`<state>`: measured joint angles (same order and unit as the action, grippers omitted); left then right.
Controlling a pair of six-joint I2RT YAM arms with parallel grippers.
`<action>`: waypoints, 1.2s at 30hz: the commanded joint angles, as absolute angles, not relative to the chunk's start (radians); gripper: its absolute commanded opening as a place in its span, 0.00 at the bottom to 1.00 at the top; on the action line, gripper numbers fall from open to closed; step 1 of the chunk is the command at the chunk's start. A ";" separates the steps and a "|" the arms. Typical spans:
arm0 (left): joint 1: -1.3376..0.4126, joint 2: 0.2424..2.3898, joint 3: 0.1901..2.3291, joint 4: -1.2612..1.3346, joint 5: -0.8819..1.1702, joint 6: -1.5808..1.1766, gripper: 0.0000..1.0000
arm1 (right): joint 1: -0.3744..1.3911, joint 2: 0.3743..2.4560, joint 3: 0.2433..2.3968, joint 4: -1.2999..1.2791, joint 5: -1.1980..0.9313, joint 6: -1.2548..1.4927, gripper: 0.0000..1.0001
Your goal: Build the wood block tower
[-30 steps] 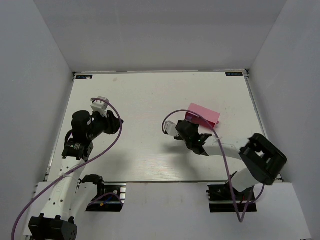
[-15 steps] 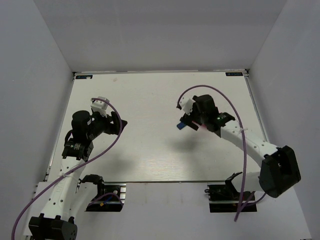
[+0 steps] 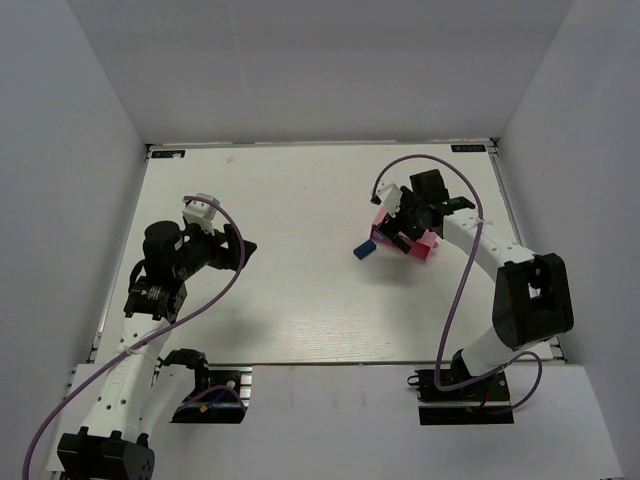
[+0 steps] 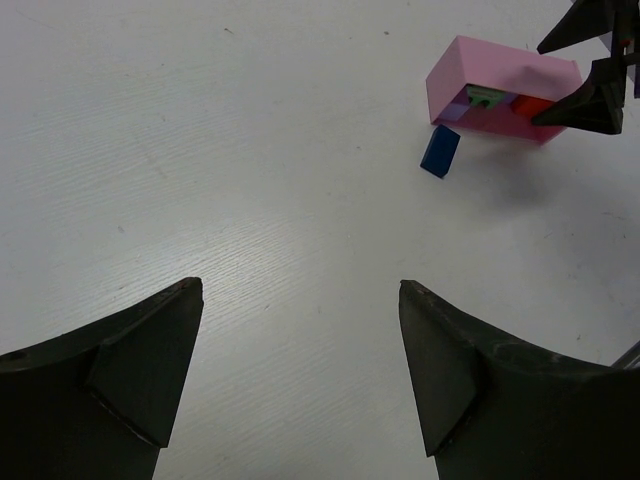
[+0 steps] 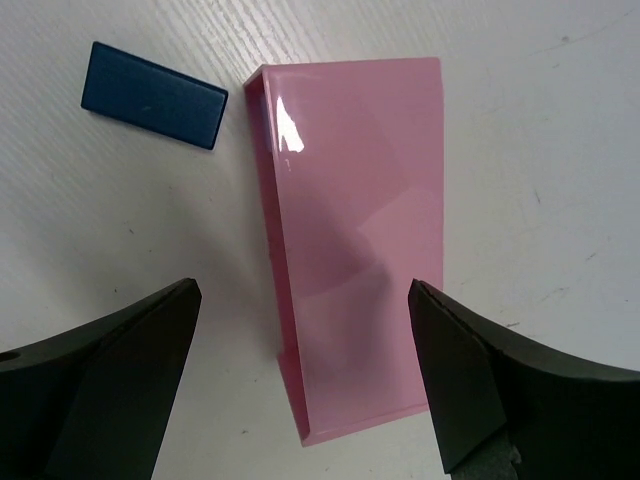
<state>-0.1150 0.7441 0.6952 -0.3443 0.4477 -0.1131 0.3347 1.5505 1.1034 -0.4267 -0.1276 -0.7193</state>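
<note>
Hovering wide open, the right gripper (image 5: 302, 290) has nothing between its fingers; in its own wrist view the two dark fingers sit at the lower left and lower right of the frame with bare pink showing between them. That pink is the tray (image 5: 350, 200), which runs from the top centre down toward the bottom of that view with a smooth glossy face up, so from there you can't see inside it at all. The left wrist view helps: the tray is in the upper right of that frame, its open side faces that camera, and a lilac block (image 4: 455, 108), a green block (image 4: 487, 98) and a red-orange block (image 4: 530, 105) are tucked in a row inside it. A blue brick (image 5: 154, 95) lies flat on the white table (image 3: 280, 190) just beside the tray's corner, upper left in the right wrist view, with a thin sliver of table between them. From the top camera all of this sits right of centre, about mid-height. The left gripper (image 4: 300, 290) is over on the left side of the top view, well apart from the tray, also fully open, holding nothing, plain table between its fingers.
</note>
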 commanded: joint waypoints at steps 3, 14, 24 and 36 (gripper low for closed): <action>-0.118 0.730 0.715 -0.347 0.474 -0.112 0.89 | 0.285 1.591 1.167 -0.463 -0.192 -0.781 0.90; -0.118 0.730 0.715 -0.347 0.474 -0.112 0.90 | 0.210 1.686 1.221 -0.456 -0.209 -0.814 0.90; -0.118 0.730 0.715 -0.347 0.474 -0.112 0.90 | 0.186 1.766 1.276 -0.483 -0.238 -0.838 0.86; -0.118 0.730 0.706 -0.347 0.474 -0.112 0.90 | 0.166 1.795 1.322 -0.561 -0.307 -0.873 0.58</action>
<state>-0.1150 0.7441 0.6952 -0.3443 0.4568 -0.1131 0.1734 1.7897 1.2751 -0.5270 -0.2584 -0.8505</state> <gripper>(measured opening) 0.900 0.774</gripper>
